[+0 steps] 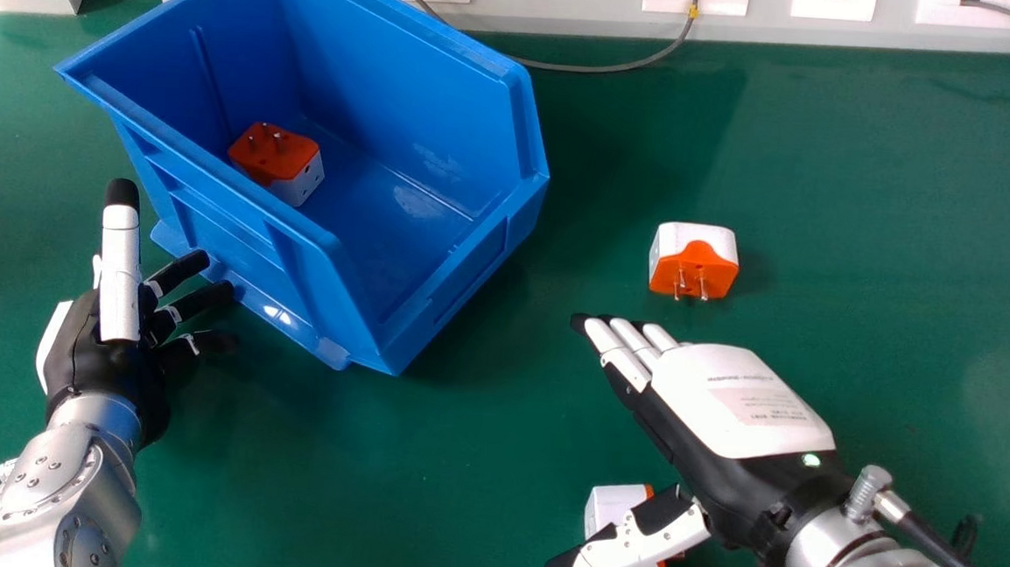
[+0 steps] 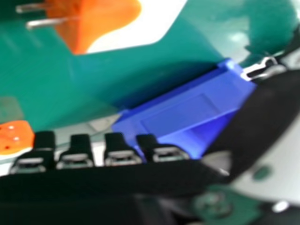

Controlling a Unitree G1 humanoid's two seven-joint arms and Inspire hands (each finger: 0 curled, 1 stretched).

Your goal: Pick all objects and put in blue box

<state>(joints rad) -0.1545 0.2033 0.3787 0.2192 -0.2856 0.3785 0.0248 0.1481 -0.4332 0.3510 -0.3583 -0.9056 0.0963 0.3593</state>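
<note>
One open-topped blue plastic box holds one orange-and-white plug adapter. A second adapter lies beyond the open right hand; at least two partly hidden ones sit by its thumb. The left hand is mostly closed.

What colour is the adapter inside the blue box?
Orange and white adapter; clearest in the head view.
</note>
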